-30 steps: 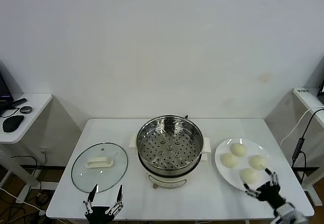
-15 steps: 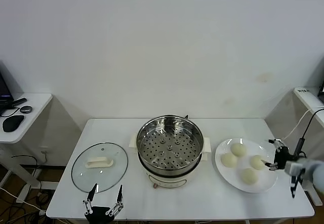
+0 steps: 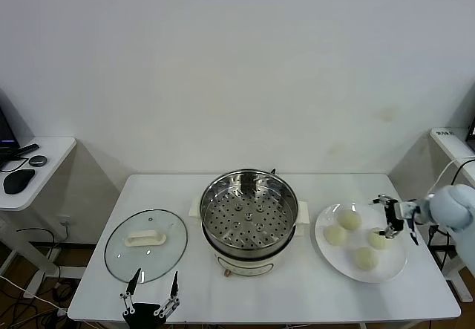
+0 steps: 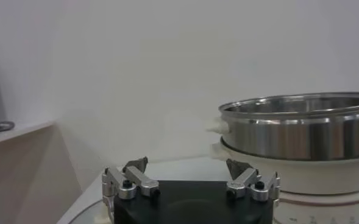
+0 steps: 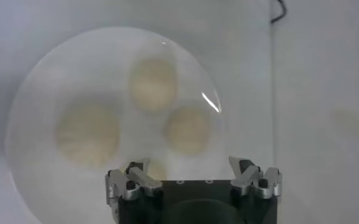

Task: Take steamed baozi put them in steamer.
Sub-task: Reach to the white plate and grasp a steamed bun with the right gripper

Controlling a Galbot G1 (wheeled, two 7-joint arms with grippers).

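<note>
Several steamed baozi lie on a round white plate [image 3: 387, 266] at the table's right, one at the back [image 3: 349, 218] and one at the front [image 3: 364, 258]. The steamer [image 3: 249, 210] stands mid-table, with only its perforated tray showing inside. My right gripper [image 3: 381, 216] hovers open over the plate's right part, by the right-hand baozi [image 3: 378, 240], holding nothing. Its wrist view looks down on the plate [image 5: 57, 79] and baozi [image 5: 187, 129] beyond the open gripper [image 5: 191, 170]. My left gripper [image 3: 152, 293] waits open at the table's front edge, facing the back wall.
A flat glass lid [image 3: 145, 243] with a white handle lies left of the steamer. A side desk [image 3: 37, 173] with small dark items stands far left. A black cable [image 3: 438, 210] hangs off the table's right side.
My right arm has swung from the table's front right corner back and inward, and now hangs over the plate's right part. The left arm has not moved.
</note>
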